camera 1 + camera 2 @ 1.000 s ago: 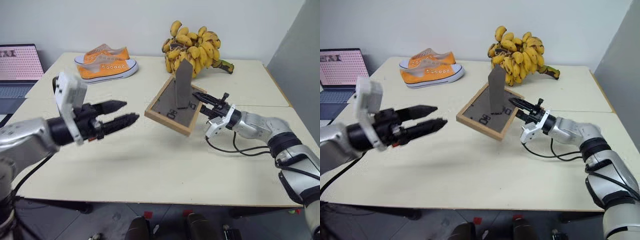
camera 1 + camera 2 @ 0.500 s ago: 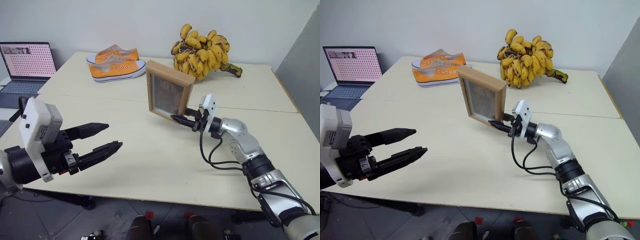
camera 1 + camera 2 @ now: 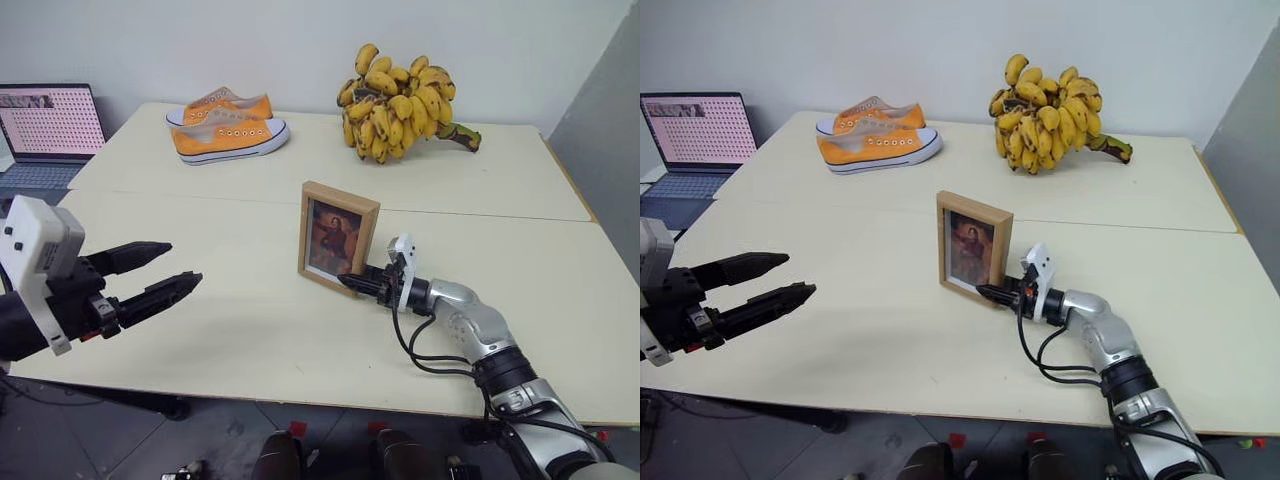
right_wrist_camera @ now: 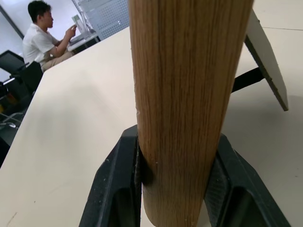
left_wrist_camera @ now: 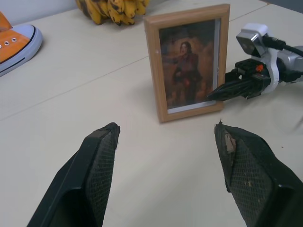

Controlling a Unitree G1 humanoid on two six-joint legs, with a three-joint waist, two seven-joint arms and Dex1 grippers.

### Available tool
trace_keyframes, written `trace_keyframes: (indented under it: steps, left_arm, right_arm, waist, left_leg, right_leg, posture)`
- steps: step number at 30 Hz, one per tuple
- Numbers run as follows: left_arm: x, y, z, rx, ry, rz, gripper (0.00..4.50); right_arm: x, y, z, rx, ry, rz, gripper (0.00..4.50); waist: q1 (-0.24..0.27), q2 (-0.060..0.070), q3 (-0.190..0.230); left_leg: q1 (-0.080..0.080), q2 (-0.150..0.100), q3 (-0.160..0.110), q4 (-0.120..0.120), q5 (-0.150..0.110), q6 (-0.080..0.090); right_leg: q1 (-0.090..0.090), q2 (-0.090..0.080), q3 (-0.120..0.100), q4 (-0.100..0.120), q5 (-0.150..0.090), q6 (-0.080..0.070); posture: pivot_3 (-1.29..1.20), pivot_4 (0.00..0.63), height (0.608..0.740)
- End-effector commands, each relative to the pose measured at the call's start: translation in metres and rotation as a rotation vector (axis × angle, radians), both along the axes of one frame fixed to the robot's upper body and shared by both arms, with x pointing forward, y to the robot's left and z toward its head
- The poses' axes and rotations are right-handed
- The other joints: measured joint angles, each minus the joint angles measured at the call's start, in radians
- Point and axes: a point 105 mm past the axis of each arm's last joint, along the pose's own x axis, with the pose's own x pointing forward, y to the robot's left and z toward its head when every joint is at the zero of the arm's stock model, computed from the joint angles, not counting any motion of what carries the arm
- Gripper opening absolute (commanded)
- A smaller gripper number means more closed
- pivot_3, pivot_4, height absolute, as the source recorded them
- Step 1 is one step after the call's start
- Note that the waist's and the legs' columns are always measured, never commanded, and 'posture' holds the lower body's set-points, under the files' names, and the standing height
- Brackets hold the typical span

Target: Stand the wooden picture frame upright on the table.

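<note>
The wooden picture frame (image 3: pixel 338 238) stands upright near the middle of the table (image 3: pixel 250 330), its portrait facing me and its lower edge on the tabletop. My right gripper (image 3: pixel 352 284) lies low and level at the frame's lower right corner, shut on the frame's side edge (image 4: pixel 184 94). In the right wrist view a black finger (image 4: pixel 118 184) presses each face of the wood, and the fold-out stand (image 4: pixel 265 56) slants out behind. My left gripper (image 3: pixel 185 262) hovers open well to the left, pointing at the frame (image 5: pixel 189 85), with nothing between its fingers.
A pair of orange sneakers (image 3: pixel 225 125) and a large bunch of bananas (image 3: pixel 400 100) lie at the table's far side. A laptop (image 3: pixel 50 125) stands off the table's left end. A seated person (image 4: pixel 42 33) shows far off in the right wrist view.
The frame went from tilted in the air, back side showing, to upright on the table, picture facing me. My right gripper rolled and sank with it. My left gripper drew back to the left.
</note>
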Motion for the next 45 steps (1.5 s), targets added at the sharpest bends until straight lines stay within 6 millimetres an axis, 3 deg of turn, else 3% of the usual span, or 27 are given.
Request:
trace_keyframes:
  steps: [1,9,19,21,26,31,34,39,42,45]
  left_arm:
    - [0.003,-0.006,0.009,-0.018,-0.037,-0.030,3.42]
    - [0.006,-0.020,0.008,-0.056,-0.046,-0.079,3.42]
    - [0.013,-0.020,0.010,-0.077,-0.078,-0.057,3.42]
    - [0.013,-0.020,0.010,-0.079,-0.078,-0.059,3.43]
    - [0.013,-0.023,0.010,-0.085,-0.078,-0.072,3.43]
    - [0.015,-0.030,0.008,-0.106,-0.092,-0.082,3.43]
    - [0.016,-0.037,0.002,-0.113,-0.086,-0.101,3.43]
    - [0.019,-0.046,-0.009,-0.118,-0.066,-0.150,3.43]
    - [0.032,-0.044,-0.010,-0.128,-0.066,-0.142,3.43]
    - [0.041,-0.040,-0.006,-0.134,-0.078,-0.135,3.43]
  right_arm:
    - [0.002,-0.003,0.013,0.028,-0.050,-0.026,1.36]
    - [0.002,-0.007,0.014,0.023,-0.054,-0.050,1.36]
    - [0.001,-0.013,0.010,-0.008,-0.048,-0.045,1.36]
    - [0.001,-0.013,0.010,-0.013,-0.049,-0.044,2.00]
    - [0.000,-0.013,0.008,-0.060,-0.072,-0.045,3.12]
    - [-0.004,-0.026,0.002,-0.153,-0.096,-0.056,3.12]
    - [-0.012,-0.049,0.005,-0.248,-0.139,-0.071,3.12]
    - [-0.031,-0.087,0.021,-0.439,-0.229,-0.089,3.12]
    - [-0.034,-0.098,0.061,-0.435,-0.293,-0.159,3.12]
    - [-0.034,-0.096,0.093,-0.385,-0.322,-0.210,3.12]
  waist:
    - [0.000,0.000,0.000]
    - [0.000,0.000,0.000]
    - [0.001,0.000,0.000]
    - [0.001,0.000,0.000]
    - [0.000,0.000,0.000]
    - [0.002,0.000,0.000]
    - [0.007,0.000,0.000]
    - [0.008,0.000,0.000]
    - [0.005,0.000,0.000]
    - [-0.001,0.000,0.000]
  left_leg:
    - [0.000,0.000,0.000,0.000,0.000,0.000]
    - [0.000,0.000,0.000,0.000,0.000,0.000]
    - [0.000,0.000,0.000,0.000,0.000,0.000]
    - [0.000,0.000,0.000,-0.001,0.000,0.000]
    - [0.000,0.000,0.000,-0.001,0.000,0.000]
    - [0.000,0.000,0.000,-0.001,0.000,0.000]
    - [0.000,0.000,0.000,-0.001,0.000,0.000]
    - [-0.001,-0.001,0.001,-0.001,0.000,0.000]
    - [-0.001,0.000,0.001,-0.001,0.000,0.000]
    - [-0.001,0.000,0.001,-0.001,0.000,0.000]
  right_leg:
    - [0.000,0.000,0.000,0.000,0.000,0.000]
    - [0.000,0.000,0.000,0.000,0.000,0.000]
    - [0.000,0.000,0.000,0.000,0.000,0.000]
    - [0.000,0.000,0.000,0.000,0.000,0.000]
    - [0.000,0.000,0.000,0.000,0.000,0.000]
    - [0.000,0.000,0.000,0.000,0.000,0.000]
    - [0.000,0.000,0.000,-0.001,0.000,0.000]
    - [0.000,-0.001,0.001,-0.002,0.000,0.000]
    - [0.000,0.000,0.001,-0.001,0.000,0.000]
    - [-0.001,0.001,0.002,-0.001,0.000,0.000]
  posture:
    - [0.00,0.150,0.740]
    - [0.00,0.150,0.740]
    - [0.00,0.150,0.740]
    - [0.00,0.150,0.740]
    - [0.00,0.150,0.740]
    - [0.00,0.150,0.740]
    - [0.00,0.150,0.740]
    - [0.00,0.150,0.740]
    - [0.00,0.150,0.740]
    - [0.00,0.150,0.740]
